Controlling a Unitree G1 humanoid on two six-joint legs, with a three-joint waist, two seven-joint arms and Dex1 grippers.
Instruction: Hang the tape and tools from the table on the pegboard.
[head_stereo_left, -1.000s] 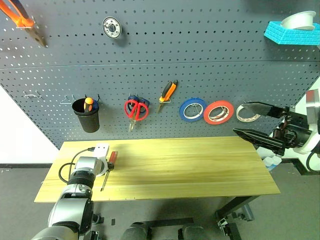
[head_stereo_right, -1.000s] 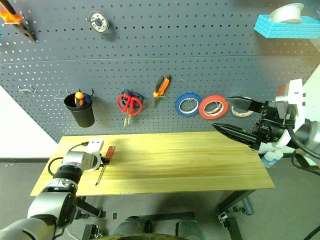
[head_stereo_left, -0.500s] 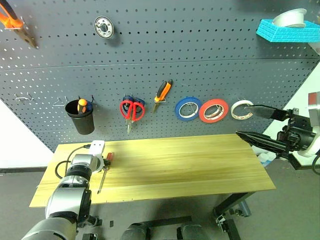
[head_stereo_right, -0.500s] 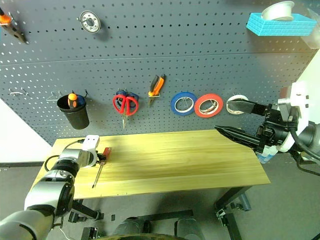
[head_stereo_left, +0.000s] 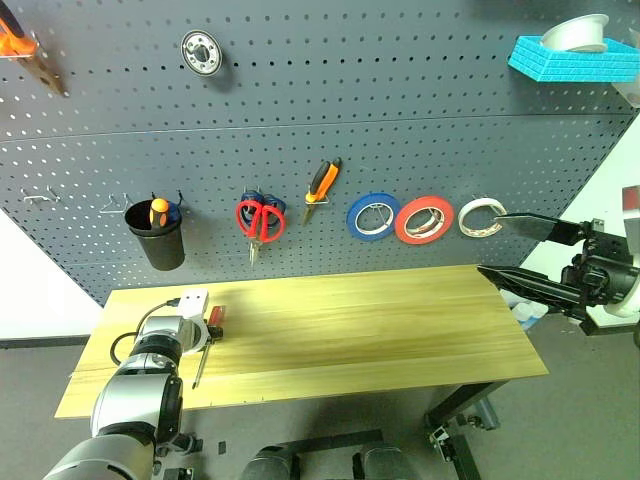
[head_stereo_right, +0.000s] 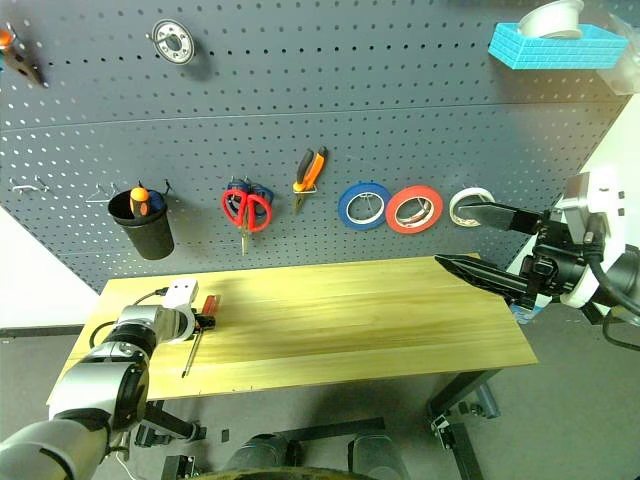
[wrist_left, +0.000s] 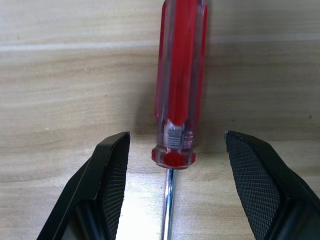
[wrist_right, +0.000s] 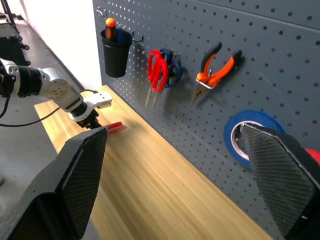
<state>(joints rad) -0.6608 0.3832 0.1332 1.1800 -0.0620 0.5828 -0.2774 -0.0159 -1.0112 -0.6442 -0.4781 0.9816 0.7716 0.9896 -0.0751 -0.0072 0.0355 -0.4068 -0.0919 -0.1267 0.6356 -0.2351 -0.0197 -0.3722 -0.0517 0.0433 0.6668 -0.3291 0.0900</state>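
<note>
The last piece — the red-handled screwdriver (wrist_left: 180, 80) — lies at the table's (head_stereo_left: 400, 330) left end. The left tool (wrist_left: 175, 195) straddles it, fingers parted, gripping nothing. Next it must close, lift, then reach the pegboard (head_stereo_left: 400, 120). The right tool (head_stereo_left: 520, 250) hangs wide open, empty.

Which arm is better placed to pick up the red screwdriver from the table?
Left: its open tool straddles the screwdriver on the table. The right tool is far off.
</note>
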